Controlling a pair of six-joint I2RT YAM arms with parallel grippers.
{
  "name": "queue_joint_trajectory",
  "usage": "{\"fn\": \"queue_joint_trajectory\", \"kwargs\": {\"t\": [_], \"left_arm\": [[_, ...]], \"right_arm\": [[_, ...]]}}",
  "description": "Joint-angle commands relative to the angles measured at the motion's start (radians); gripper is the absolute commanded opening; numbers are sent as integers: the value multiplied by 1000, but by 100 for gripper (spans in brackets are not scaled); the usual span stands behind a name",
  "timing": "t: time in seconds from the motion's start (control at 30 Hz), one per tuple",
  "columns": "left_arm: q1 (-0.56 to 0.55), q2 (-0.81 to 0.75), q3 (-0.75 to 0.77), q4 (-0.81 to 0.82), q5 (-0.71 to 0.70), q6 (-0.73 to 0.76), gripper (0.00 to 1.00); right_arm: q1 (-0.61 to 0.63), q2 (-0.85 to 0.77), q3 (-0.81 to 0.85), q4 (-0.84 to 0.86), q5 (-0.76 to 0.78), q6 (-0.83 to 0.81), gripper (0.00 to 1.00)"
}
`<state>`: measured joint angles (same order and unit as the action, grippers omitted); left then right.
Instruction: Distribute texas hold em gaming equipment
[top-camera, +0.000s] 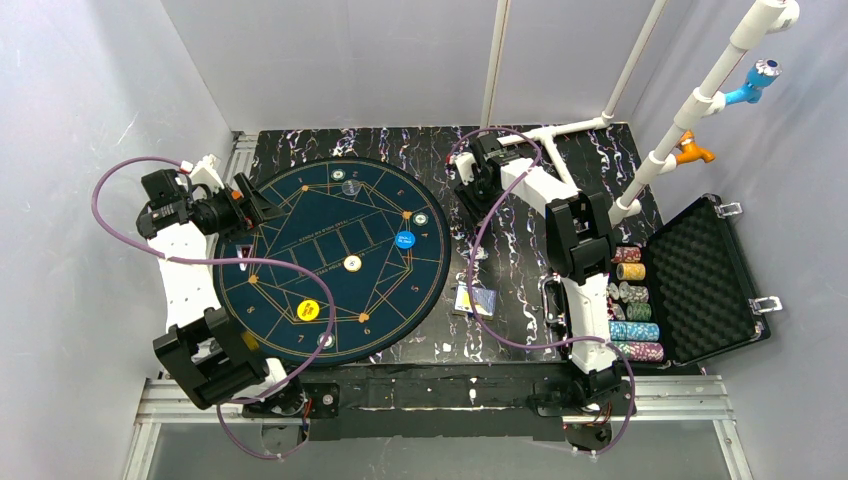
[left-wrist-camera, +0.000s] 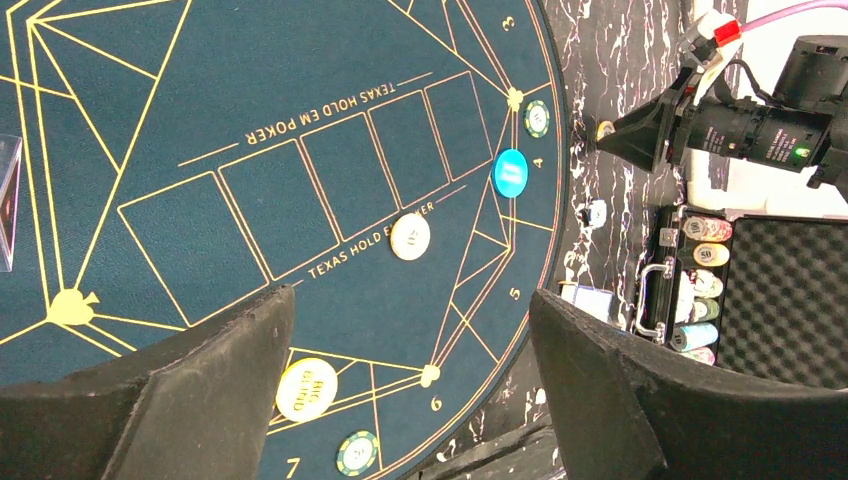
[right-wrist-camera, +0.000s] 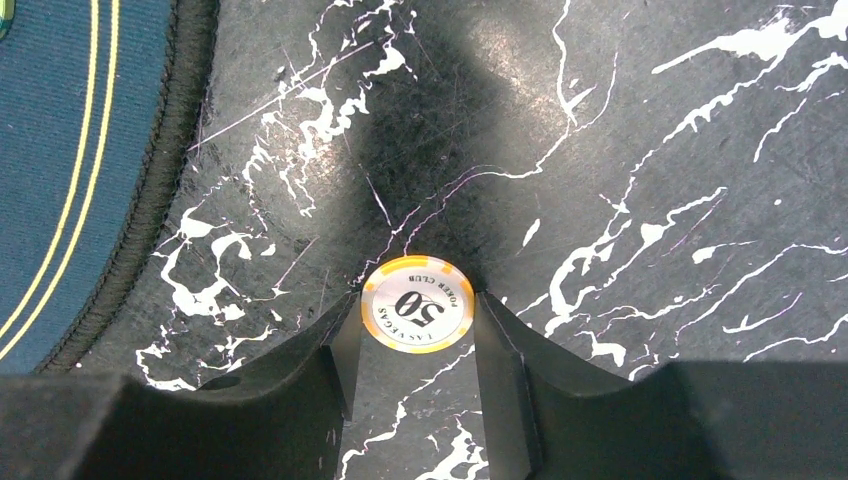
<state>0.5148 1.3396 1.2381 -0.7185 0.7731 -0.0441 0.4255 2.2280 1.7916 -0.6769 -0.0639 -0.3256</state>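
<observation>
The right gripper (right-wrist-camera: 417, 322) is out over the far side of the marbled black table (right-wrist-camera: 640, 150), just beside the stitched edge of the blue mat (right-wrist-camera: 80, 150). Its two fingers are pinched on the rim of an orange-edged 50 chip (right-wrist-camera: 417, 305). The chip lies flat, face up to the wrist camera (from here I can't tell whether it has left the tabletop yet).

The hold is only on the thin striped edge, so I'd say the thing to do is to lift straight up and keep the wrist level. A tilt could let the chip pivot or pop out. The mat's rim stands a little proud, so the chip should clear it before swinging across to a numbered seat without one. A green chip (top-camera: 423, 218) is already sitting by seat four.

It should go down flat, and the fingers should part only once it rests on the felt.

The left gripper (left-wrist-camera: 412, 300) hangs with its jaws wide apart and nothing in them, over the mat's left edge, well out of the way.
</observation>
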Motion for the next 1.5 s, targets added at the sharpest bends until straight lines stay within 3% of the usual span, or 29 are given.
{"fn": "queue_joint_trajectory", "kwargs": {"t": [0.0,0.27,0.57,0.93,1.27,1.47], "left_arm": [[-2,-14,21,-13,3,17,85],[-2,2,25,-15,9,16,85],[-1,11,30,-17,25,7,85],[-2,18,42,-18,53,-12,85],[-1,17,48,-19,57,-17,85],[-1,16,44,-22,63,-1,86]], "right_arm": [[-2,-37,-2,-54,-16,-21,39],[27,-122,23,-57,-49,-7,36],[203,-154,75,-71,-114,31,36],[457,12,310,-74,-155,68,37],[549,151,404,-45,-159,85,39],[553,144,395,-38,-168,89,72]]}}
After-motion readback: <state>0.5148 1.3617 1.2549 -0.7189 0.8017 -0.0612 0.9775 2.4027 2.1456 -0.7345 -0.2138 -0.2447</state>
